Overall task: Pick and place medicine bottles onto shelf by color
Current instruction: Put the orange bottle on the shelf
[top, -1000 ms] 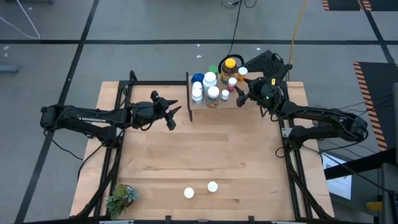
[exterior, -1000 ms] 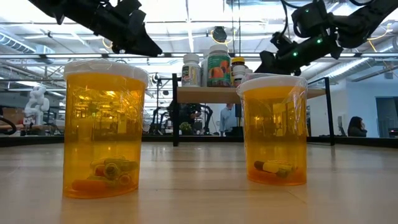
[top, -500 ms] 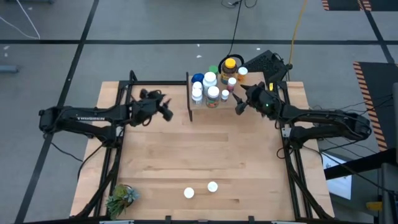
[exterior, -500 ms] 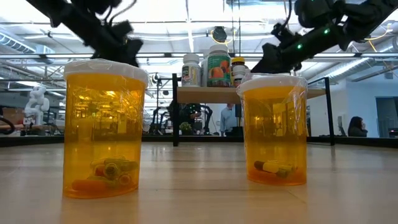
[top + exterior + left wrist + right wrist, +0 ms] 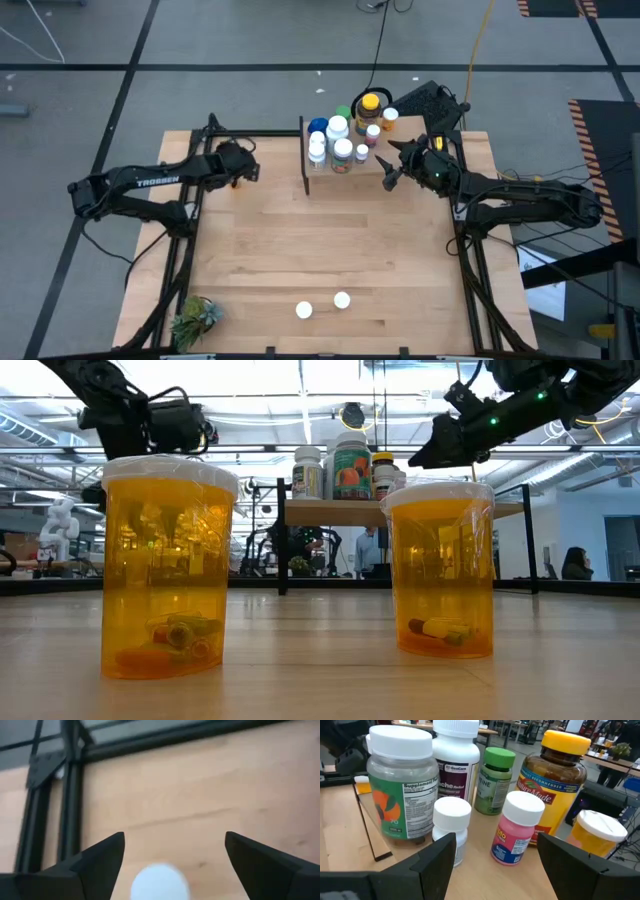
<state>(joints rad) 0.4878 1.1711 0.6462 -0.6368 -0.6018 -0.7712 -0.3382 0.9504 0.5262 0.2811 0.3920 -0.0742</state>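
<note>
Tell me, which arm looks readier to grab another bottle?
Probably the left: the left gripper hangs open over a white cap, likely a bottle. The right gripper, also open, faces the shelf.

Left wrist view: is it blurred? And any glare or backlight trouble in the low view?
Left wrist view: soft throughout; the white cap between the left gripper fingers is a fuzzy blob and the wood grain is smeared. Low view: bright ceiling lights backlight both arms into dark silhouettes, while the two orange bottles up close glow through. Right wrist view: sharp, labels readable on the yellow-lidded jar.
</note>
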